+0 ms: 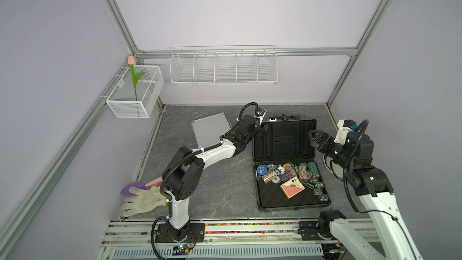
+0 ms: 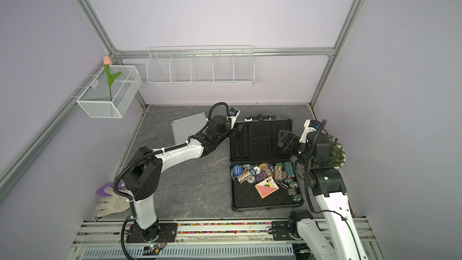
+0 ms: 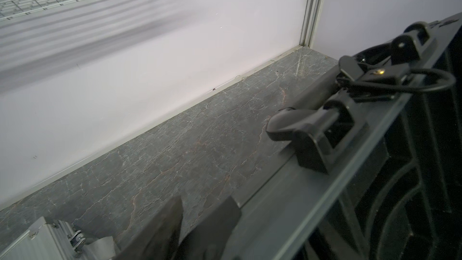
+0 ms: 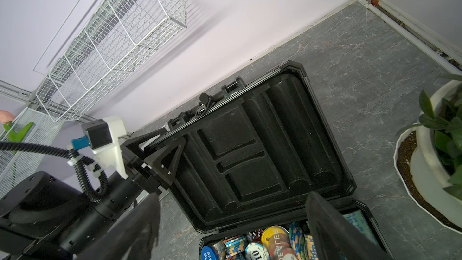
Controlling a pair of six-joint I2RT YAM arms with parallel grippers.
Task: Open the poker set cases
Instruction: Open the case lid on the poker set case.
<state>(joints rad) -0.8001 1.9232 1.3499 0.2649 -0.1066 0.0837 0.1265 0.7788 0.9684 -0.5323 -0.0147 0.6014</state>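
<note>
The large dark grey case lies open, its lid tipped back toward the far wall. Its base holds poker chips and a card deck. My left gripper sits open at the lid's far left corner, with only table showing between its fingers. The lid rim runs just beside one finger. My right gripper hangs wide open above the lid's right side, empty. The small silver case lies shut at the back left, partly under my left arm.
A potted plant stands behind my right arm. A white glove and a purple trowel lie at the front left. A wire basket hangs on the back wall and a mesh basket with a tulip on the left.
</note>
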